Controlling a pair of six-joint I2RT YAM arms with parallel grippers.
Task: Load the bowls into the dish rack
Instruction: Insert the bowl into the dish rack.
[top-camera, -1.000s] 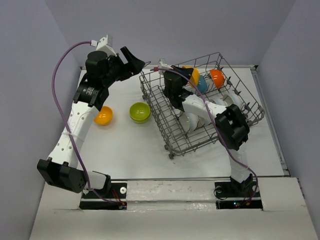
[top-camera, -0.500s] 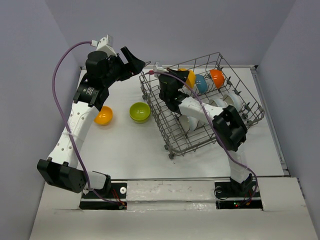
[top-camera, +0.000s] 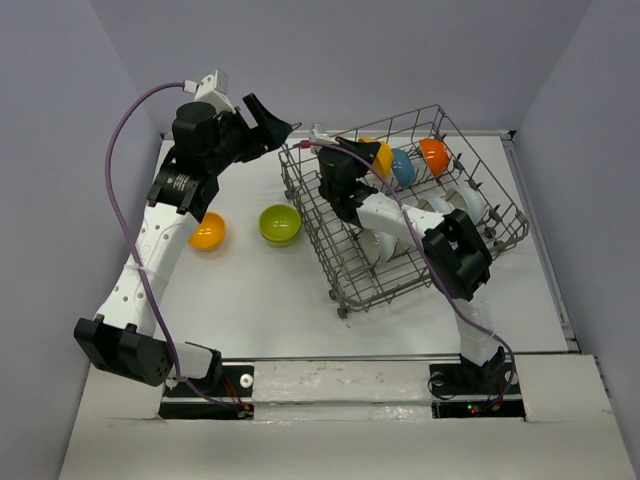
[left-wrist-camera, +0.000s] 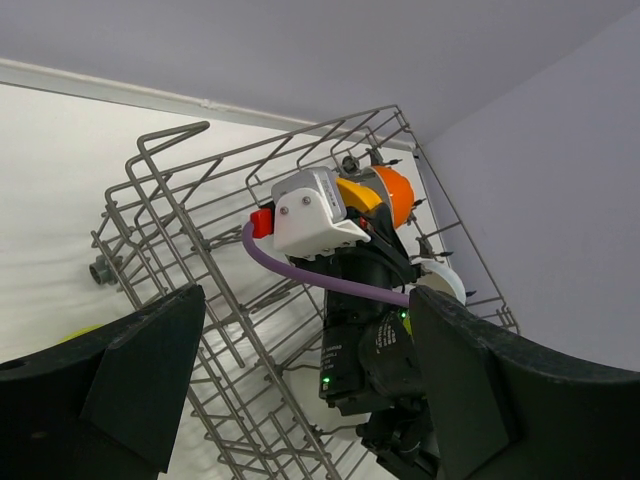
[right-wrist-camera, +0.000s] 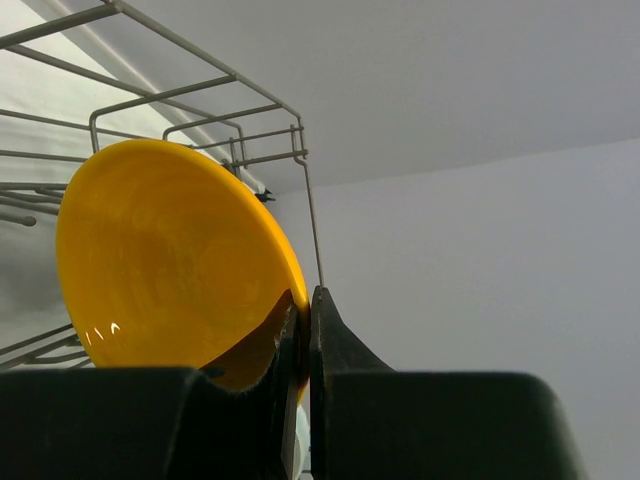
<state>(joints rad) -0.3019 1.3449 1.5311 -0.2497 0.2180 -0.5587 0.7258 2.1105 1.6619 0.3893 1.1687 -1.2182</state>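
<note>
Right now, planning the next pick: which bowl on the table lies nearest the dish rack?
The lime green bowl; the orange bowl sits farther left, away from the dish rack.

Closed jaws pinch yellow bowl (right-wrist-camera: 170, 260) rim, rack wire (right-wrist-camera: 311, 215) behind

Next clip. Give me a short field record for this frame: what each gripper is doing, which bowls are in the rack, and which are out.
left gripper: open, empty, raised near the far left corner of the dish rack
right gripper: shut on the rim of the yellow bowl, inside the rack
also in rack: blue bowl, orange bowl, white bowl
outside rack: amber bowl and lime green bowl, on the table left of the rack
task status: not finished
</note>
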